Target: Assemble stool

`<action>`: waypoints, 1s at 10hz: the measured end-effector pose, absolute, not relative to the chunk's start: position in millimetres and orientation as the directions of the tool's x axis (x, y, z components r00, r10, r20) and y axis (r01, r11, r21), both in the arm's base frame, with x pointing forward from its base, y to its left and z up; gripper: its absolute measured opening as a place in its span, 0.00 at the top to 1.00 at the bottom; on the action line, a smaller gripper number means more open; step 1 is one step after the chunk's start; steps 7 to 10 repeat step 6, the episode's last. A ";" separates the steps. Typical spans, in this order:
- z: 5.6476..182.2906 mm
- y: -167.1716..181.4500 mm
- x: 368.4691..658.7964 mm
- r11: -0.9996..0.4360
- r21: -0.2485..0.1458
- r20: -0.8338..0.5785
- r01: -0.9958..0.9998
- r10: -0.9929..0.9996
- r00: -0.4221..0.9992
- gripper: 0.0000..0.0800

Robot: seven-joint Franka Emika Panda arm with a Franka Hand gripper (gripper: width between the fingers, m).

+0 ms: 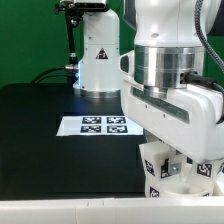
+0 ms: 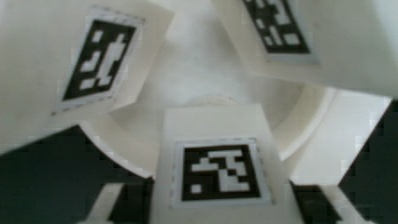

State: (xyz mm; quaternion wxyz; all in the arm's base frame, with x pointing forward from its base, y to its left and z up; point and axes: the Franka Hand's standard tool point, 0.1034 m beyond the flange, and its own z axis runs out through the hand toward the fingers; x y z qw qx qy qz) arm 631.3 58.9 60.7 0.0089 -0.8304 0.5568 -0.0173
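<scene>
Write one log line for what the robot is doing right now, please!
step: stool assembly | gripper: shut on leg | seat: under gripper, two legs up | marker board: flat on table

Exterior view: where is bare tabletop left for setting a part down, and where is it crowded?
Free: the black table on the exterior view's left of the marker board, and the strip between that board and the robot base. Crowded: the near right corner, where the tool sits on the stool parts.
</scene>
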 end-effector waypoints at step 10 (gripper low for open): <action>119.0 52.5 637.4 -0.430 -0.113 0.010 -0.896 -0.902 0.432 0.19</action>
